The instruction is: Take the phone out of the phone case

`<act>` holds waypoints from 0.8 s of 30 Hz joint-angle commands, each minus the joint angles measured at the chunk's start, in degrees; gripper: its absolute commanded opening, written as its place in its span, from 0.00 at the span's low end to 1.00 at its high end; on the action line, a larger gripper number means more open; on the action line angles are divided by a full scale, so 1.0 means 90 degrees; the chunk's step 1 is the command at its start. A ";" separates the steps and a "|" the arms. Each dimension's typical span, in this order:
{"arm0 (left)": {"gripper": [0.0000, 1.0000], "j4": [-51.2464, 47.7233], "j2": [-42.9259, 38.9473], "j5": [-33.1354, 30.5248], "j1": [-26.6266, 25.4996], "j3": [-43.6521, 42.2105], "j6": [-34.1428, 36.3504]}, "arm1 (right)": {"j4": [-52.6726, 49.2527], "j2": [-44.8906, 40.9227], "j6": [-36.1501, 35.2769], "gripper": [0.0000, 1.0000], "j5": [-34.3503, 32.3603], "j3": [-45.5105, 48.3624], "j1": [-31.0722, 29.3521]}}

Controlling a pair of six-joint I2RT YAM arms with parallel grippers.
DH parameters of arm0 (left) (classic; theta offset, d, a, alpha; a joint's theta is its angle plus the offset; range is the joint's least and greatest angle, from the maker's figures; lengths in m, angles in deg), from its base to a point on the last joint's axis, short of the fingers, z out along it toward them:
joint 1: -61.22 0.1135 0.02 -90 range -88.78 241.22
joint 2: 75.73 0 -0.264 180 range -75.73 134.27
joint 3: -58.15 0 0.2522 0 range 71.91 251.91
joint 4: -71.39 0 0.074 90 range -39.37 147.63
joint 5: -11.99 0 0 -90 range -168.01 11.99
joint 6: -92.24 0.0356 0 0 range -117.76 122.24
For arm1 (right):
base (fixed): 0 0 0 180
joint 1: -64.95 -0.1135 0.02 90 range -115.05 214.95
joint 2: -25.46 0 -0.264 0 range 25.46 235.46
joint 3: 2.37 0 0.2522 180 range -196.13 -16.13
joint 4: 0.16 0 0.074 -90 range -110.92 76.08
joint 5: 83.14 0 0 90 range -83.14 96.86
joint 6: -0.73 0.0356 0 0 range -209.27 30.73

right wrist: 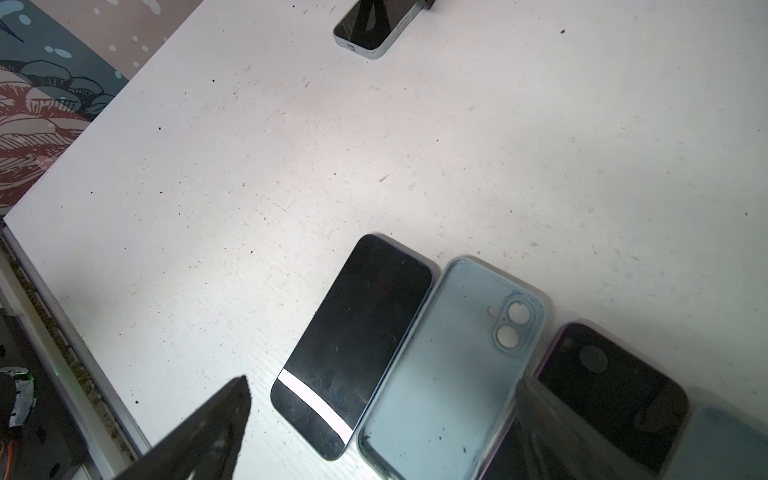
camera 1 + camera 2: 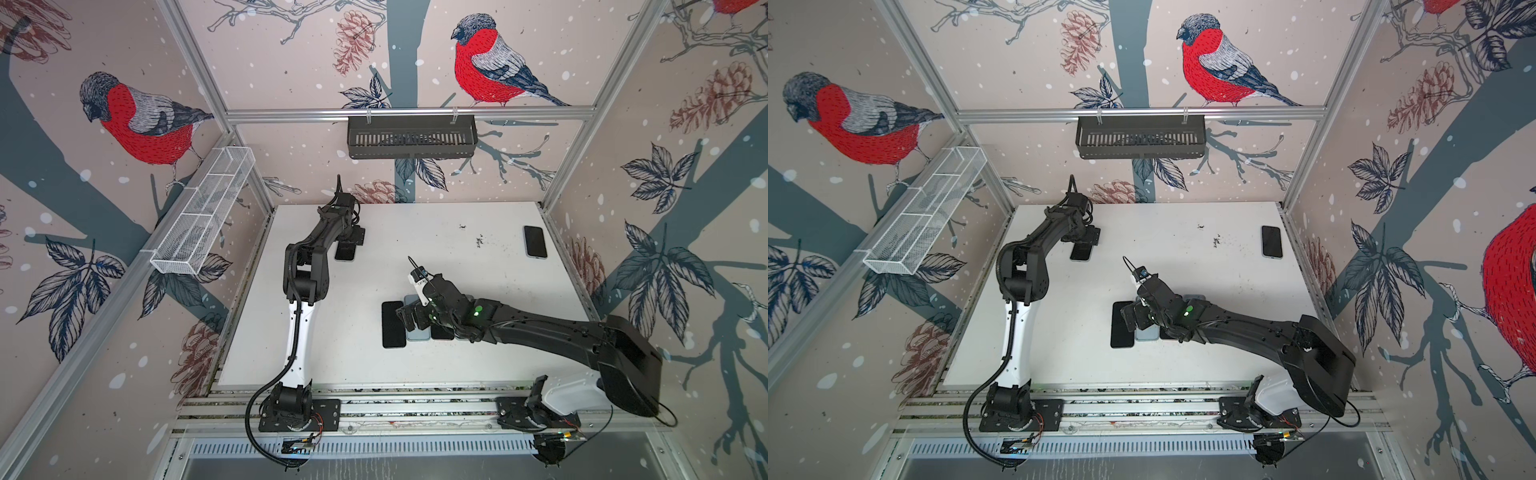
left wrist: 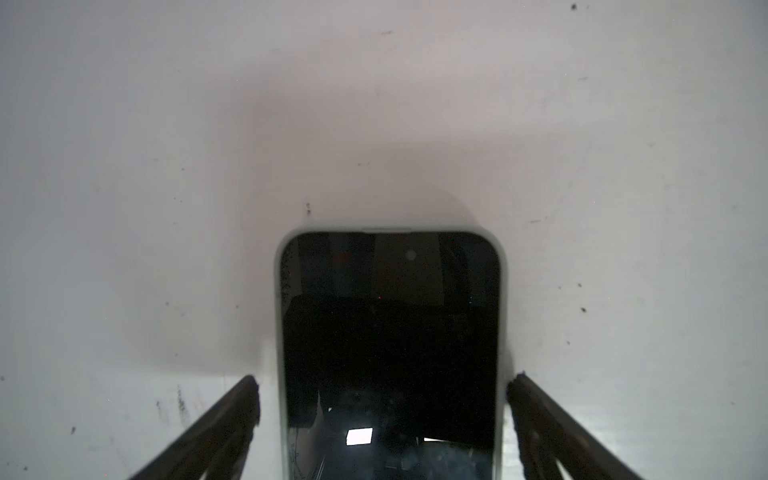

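**Entry: phone in case, removal pending**

- Phone: dark screen up, seated in a pale phone case whose rim shows around it. It lies flat on the white bench, at the upper left of the bench in both top views.
- Left claw: spread, one finger along each long side of the cased phone, pinching nothing.
- Right claw: spread and holding nothing, over the lower-centre group.

**Hazards, as judged**
- Closing on the long sides would likely clamp case and phone together, so both lift as one.
- A side squeeze may tighten the rim on the phone.
- Nothing pins the case, so it may skid on the smooth bench.
- The right claw, lowered carelessly, could knock its neighbours.

**Containers**
- Phone case: holds the phone.
- Pale blue case, centre: open side up, nothing in it, touching a bare black phone.
- Dark purple-edged item: possibly another case; too blurred to say.
- Far phone, right edge of the bench: pale-rimmed.
- White mesh basket, left wall: nothing visible inside.
- Black slotted tray, rear rail: nothing visible inside.
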 commanded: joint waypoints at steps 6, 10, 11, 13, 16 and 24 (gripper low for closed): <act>0.85 -0.0517 0.0290 -0.0091 0.0013 0.0241 -0.0122 | 0.0028 0.0169 -0.0184 1.00 -0.0145 -0.0111 0.0025; 0.79 -0.0565 0.0293 -0.0049 0.0013 0.0240 -0.0141 | 0.0024 0.0179 -0.0175 1.00 -0.0153 -0.0087 0.0049; 0.78 -0.0576 0.0283 -0.0050 0.0013 0.0243 -0.0141 | 0.0014 0.0174 -0.0174 1.00 -0.0163 -0.0096 0.0055; 0.76 -0.0613 0.0256 -0.0063 0.0013 0.0236 -0.0141 | 0.0018 0.0163 -0.0183 1.00 -0.0153 -0.0113 0.0068; 0.70 -0.0654 0.0207 -0.0059 0.0013 0.0197 -0.0151 | 0.0020 0.0181 -0.0206 1.00 -0.0167 -0.0115 0.0090; 0.63 -0.0255 -0.0381 0.0136 0.0029 -0.0464 -0.0291 | 0.0209 0.0195 -0.0075 1.00 0.0039 0.0096 0.0318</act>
